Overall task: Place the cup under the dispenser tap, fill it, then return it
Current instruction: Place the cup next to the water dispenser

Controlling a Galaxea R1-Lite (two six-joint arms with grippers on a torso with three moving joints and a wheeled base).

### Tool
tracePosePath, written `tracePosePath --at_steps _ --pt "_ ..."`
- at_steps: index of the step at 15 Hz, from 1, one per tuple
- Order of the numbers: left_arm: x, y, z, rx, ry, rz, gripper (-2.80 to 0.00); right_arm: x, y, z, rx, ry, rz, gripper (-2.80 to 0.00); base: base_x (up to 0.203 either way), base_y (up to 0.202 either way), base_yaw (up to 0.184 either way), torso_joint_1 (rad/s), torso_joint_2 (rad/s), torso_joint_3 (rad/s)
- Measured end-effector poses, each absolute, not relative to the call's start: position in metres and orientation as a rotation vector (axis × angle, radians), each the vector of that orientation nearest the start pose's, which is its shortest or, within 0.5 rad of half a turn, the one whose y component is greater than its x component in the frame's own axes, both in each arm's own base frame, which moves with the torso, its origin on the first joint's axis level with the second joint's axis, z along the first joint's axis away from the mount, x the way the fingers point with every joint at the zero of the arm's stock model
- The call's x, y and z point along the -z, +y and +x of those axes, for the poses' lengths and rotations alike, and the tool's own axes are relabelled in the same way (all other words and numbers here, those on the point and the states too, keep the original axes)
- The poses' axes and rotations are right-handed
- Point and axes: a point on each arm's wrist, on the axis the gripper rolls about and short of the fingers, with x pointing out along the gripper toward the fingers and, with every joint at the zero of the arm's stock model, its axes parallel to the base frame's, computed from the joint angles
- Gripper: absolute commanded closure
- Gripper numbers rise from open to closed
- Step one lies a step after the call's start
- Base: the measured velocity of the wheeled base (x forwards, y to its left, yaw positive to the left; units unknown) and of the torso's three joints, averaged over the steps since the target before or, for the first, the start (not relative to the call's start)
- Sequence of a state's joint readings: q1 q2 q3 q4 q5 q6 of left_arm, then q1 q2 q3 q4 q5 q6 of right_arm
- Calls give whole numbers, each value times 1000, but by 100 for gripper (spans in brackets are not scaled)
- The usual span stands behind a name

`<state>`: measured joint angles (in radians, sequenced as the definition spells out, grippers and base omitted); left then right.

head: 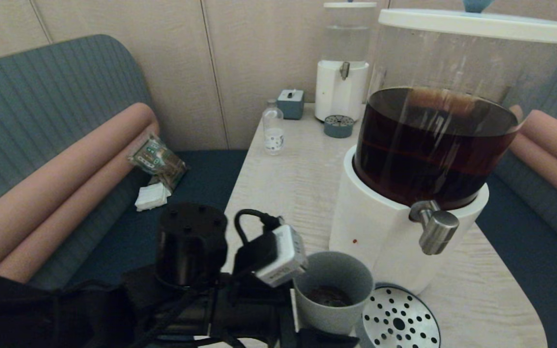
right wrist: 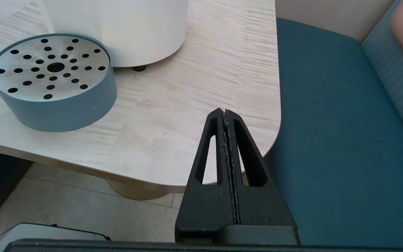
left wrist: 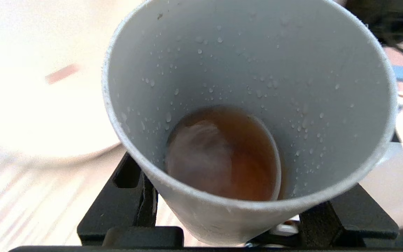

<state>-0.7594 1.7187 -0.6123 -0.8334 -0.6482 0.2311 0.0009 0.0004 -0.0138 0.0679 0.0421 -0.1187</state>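
The grey cup (head: 334, 290) sits between the fingers of my left gripper (head: 317, 316), near the table's front edge. It is left of and lower than the steel dispenser tap (head: 435, 227), not under it. In the left wrist view the cup (left wrist: 250, 70) fills the frame, with droplets on its inner wall and a shallow pool of brown liquid at the bottom. My left gripper (left wrist: 229, 220) is shut on its lower body. My right gripper (right wrist: 225, 112) hangs off the table's front right corner, shut on nothing.
The big dispenser (head: 380, 232) with dark liquid stands front right, with its round perforated drip tray (head: 399, 319) right of the cup. At the back are a smaller dispenser (head: 341, 92), its tray (head: 339, 126), a glass bottle (head: 273, 128) and a grey box (head: 290, 104).
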Motion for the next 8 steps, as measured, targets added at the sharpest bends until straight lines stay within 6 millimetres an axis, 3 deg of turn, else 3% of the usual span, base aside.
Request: tracePosePath --at_steps 5,8 --pt "-167 -130 208 1089 100 196 0 -72 1 -24 -46 52 -118 0 0 0 0 0 0 0" --pt "-179 -106 226 948 53 196 0 -72 1 -24 -45 52 -118 0 0 0 0 0 0 0"
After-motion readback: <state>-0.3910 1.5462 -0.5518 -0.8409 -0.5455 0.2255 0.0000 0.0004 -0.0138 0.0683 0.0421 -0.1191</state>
